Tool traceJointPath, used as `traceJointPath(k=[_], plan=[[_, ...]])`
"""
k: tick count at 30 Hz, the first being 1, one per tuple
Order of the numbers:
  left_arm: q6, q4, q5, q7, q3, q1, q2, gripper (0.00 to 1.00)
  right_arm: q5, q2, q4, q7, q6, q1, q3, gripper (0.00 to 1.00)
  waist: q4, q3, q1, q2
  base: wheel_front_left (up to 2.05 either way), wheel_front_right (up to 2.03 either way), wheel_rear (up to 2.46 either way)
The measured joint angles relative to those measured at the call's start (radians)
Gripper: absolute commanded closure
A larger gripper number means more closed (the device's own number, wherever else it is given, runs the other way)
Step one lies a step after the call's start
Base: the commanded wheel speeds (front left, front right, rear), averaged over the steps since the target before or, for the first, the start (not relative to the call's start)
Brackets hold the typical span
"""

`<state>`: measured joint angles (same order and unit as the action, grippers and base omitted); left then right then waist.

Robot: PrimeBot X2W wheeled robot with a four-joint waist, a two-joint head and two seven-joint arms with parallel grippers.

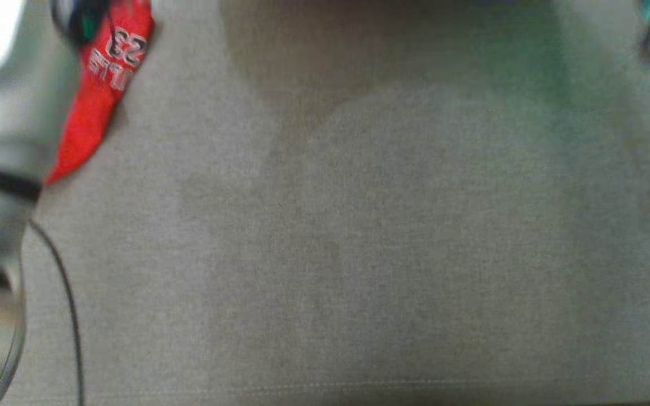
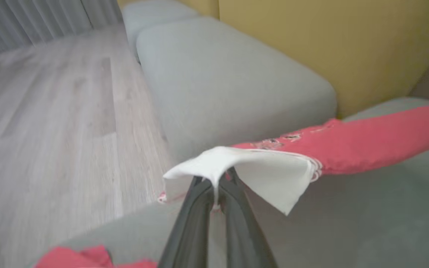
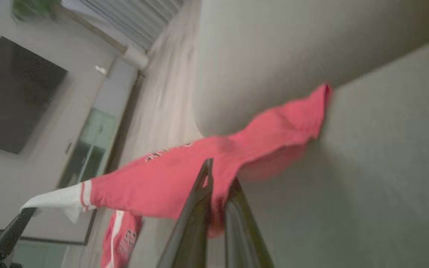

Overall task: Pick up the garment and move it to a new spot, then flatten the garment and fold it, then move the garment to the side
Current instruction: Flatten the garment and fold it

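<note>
The left tool point(image 2: 216, 183) was clamped on the white cuff point(image 2: 270, 176) of the red garment point(image 2: 371, 139); the right tool point(image 3: 221, 173) pinched its red middle, so the cloth hung stretched between them above the grey sofa point(image 2: 218, 85), at eleven o'clock in the head view; the cuff hold looked thin, so pulling apart harder might slip it free toward the floor point(image 2: 50, 130)

The garment point(image 3: 169, 182), red with a white striped cuff and pale lettering, is hanging stretched as a narrow band above the grey cushion point(image 3: 385, 167). The left claw point(image 2: 214, 180) is pinching the white cuff end. The right claw point(image 3: 220, 172) is gripping the red mid-section. A further white-striped part is hanging below.
</note>
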<state>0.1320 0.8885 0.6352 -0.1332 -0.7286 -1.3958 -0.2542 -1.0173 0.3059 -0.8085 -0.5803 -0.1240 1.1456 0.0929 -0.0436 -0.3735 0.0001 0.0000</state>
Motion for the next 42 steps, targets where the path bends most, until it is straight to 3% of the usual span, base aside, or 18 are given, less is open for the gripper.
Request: traceJointPath(k=[6,12,13,20,24,27,32,42], plan=[[0.000,-0.244,0.258,-0.266,-0.184,0.270,-0.187,1.00,-0.021,0.073,-0.004,-0.216,0.000,-0.239,0.105,1.00,0.001,0.133,-0.0001,0.0000,0.00,0.00,0.00],[-0.001,-0.524,0.466,-0.519,-0.263,0.495,-0.392,1.00,-0.021,0.130,0.081,-0.422,0.000,-0.440,0.202,1.00,0.011,0.272,-0.0001,0.0001,0.00,0.00,0.00],[-0.020,-0.618,0.517,-0.586,-0.272,0.559,-0.446,1.00,-0.023,0.155,0.120,-0.478,0.000,-0.498,0.219,1.00,0.017,0.312,-0.0002,0.0001,0.00,0.00,0.00],[-0.135,-0.970,0.709,-0.846,-0.330,0.699,-0.624,1.00,-0.021,0.241,0.296,-0.693,0.000,-0.683,0.263,1.00,0.044,0.394,-0.0002,0.0001,0.00,0.00,0.00],[-0.198,-1.105,0.756,-0.921,-0.332,0.718,-0.706,1.00,-0.021,0.273,0.398,-0.812,0.000,-0.765,0.254,1.00,0.056,0.390,-0.0002,0.0001,0.00,0.00,0.00],[-0.230,-1.146,0.771,-0.936,-0.326,0.717,-0.726,1.00,-0.017,0.275,0.460,-0.867,0.000,-0.788,0.222,1.00,0.064,0.372,-0.0002,0.0001,0.00,0.00,0.00],[-0.248,-1.130,0.792,-0.970,-0.324,0.702,-0.706,1.00,0.030,0.248,0.505,-0.934,0.000,-0.786,0.154,1.00,0.077,0.329,-0.0002,0.0001,0.00,0.00,0.00],[-0.225,-0.841,0.714,-1.018,-0.320,0.488,-0.537,1.00,0.146,0.109,0.392,-0.978,0.000,-0.619,-0.023,1.00,0.096,0.228,-0.0002,0.0001,0.00,0.00,0.00]])
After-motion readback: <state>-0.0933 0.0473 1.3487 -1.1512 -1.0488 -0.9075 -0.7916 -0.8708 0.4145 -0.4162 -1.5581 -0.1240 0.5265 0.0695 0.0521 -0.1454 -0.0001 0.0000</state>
